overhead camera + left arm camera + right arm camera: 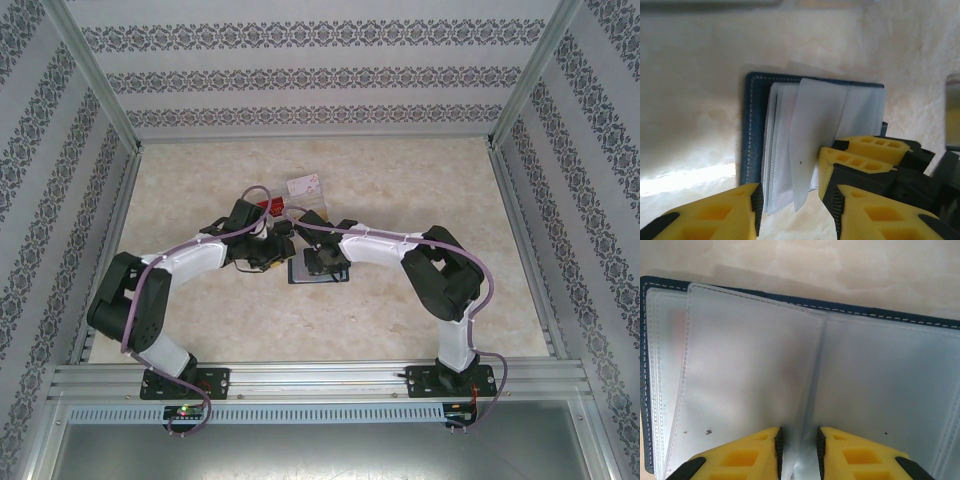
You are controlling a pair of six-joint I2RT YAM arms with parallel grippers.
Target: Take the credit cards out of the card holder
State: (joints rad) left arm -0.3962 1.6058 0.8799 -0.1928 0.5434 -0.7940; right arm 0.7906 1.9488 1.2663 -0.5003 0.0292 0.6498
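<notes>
Marbled tabletop [400,330], card holder [751,135] open, right gripper [798,447] pinching clear sleeve [817,130]

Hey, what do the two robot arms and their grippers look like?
The left arm and right arm have white shells, black joints and a lilac cable each. The left gripper and right gripper have yellow fingers with black ribbed pads.

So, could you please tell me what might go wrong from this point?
The right end effector pinches a thin clear sleeve; pulling could tear it or lift the card holder. The open left end effector sits right beside it, so the two may collide.
</notes>
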